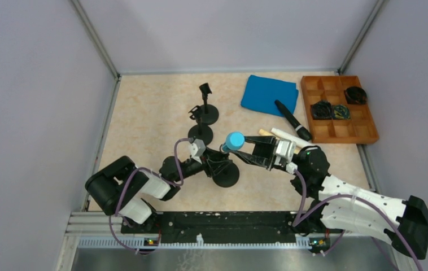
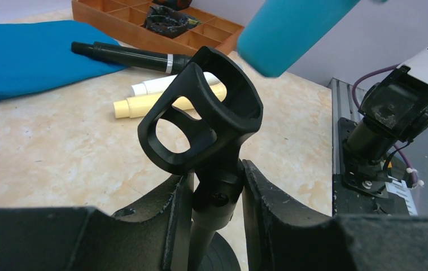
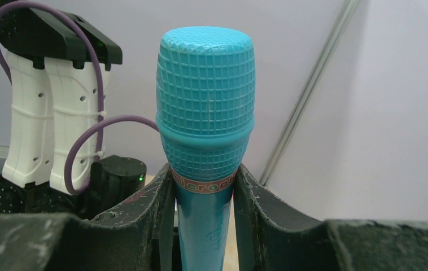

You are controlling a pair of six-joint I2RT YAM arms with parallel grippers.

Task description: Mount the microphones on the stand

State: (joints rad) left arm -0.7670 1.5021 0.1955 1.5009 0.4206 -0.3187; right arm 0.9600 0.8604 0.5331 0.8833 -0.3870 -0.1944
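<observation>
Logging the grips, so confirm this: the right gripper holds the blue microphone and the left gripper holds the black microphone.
Wrong on the left gripper: the left wrist view shows it closed on the stand, while the black microphone lies untouched. The right gripper does hold the blue microphone.

Microphones: we count four: light blue microphone [image 1: 235, 140], black microphone [image 1: 292, 119], white microphone [image 1: 288, 136], cream microphone [image 1: 265, 132].
Stands: we count three: rear stand [image 1: 208, 114], middle stand [image 1: 200, 134], near stand [image 1: 227, 176].
Cloths: we see one, the blue cloth [image 1: 269, 94].
Trays: we see one, the wooden tray [image 1: 371, 123].
Dark bundles in the tray: we count three: rear bundle [image 1: 356, 95], left bundle [image 1: 321, 109], right bundle [image 1: 340, 112].
</observation>
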